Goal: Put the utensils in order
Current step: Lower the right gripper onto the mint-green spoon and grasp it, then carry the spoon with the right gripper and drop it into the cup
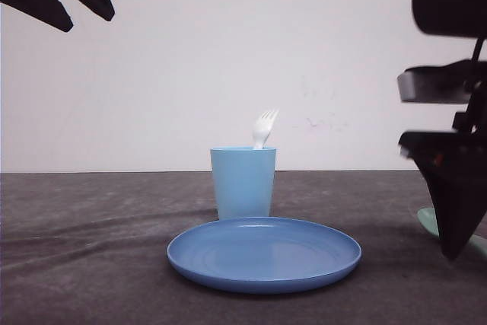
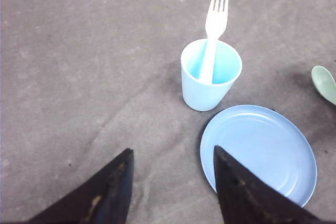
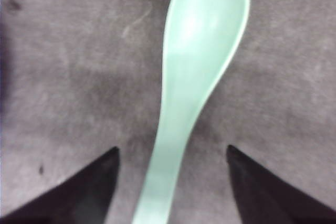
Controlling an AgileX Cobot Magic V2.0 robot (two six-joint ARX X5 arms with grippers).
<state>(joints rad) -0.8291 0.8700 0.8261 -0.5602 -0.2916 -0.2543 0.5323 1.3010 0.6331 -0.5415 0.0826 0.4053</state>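
Both fingers of the right gripper (image 3: 170, 182) straddle the spoon (image 3: 197, 72) handle.

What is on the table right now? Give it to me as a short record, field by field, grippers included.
fork: white fork standing in the cup, tines up
cup: light blue cup upright, behind the plate
plate: round blue plate, nothing on it
spoon: mint-green spoon lying flat on the table, to the right of the plate
left gripper: left gripper open, raised, holding nothing
right gripper: right gripper open, low over the spoon, fingers either side of its handle
surface: dark grey table
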